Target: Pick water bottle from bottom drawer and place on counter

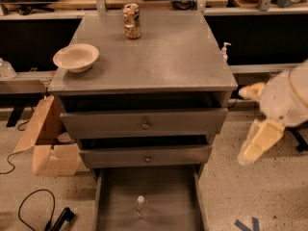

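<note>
Your water bottle (140,205) sits in the bottom drawer (110,196), down and left of the gripper (252,148), well apart from it. It looks upright, white cap up, near the middle of the drawer floor, touching neither side wall. The drawer is pulled out toward you, at floor level, below the gripper's height.

Your gripper hangs off the right side of the cabinet, over the speckled floor, beside the two knobbed drawers (144,124), touching nothing. It is wide open; it holds nothing you can see.

The desk (163,57) lies up and left of the gripper. On it, a gold-and-red can (131,20) stands at the far edge, and a white bowl (76,57) sits near the left edge, the farthest desk item from the gripper. A small white pump dispenser (224,51) shows just past the desk's right edge, above the gripper.

Far left of the gripper, across the cabinet, a cardboard box (48,143) stands on the floor with a black cable (29,211) below it. Blue tape (248,224) marks the floor below the gripper.
</note>
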Robot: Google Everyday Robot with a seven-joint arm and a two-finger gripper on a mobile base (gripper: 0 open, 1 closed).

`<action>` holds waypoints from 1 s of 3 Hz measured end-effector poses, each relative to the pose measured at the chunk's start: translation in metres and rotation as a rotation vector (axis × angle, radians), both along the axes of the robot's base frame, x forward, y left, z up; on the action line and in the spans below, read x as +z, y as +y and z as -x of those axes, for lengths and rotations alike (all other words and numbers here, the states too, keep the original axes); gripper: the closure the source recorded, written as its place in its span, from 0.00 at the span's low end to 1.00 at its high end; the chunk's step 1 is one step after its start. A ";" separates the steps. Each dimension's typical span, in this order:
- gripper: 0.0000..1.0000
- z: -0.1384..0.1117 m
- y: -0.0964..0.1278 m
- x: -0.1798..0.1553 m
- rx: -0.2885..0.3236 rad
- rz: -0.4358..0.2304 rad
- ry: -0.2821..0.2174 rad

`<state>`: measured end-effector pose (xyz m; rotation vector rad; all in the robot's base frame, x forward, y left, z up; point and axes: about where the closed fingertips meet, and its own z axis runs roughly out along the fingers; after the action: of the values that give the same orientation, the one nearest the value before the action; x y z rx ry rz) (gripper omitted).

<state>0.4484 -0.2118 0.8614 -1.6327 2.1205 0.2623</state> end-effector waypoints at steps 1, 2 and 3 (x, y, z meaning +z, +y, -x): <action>0.00 -0.011 0.006 -0.080 0.012 -0.217 -0.025; 0.00 -0.032 0.015 -0.124 -0.039 -0.456 -0.142; 0.00 -0.062 0.014 -0.140 -0.042 -0.629 -0.318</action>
<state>0.5102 -0.1974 0.7216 -1.1654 1.6084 0.5511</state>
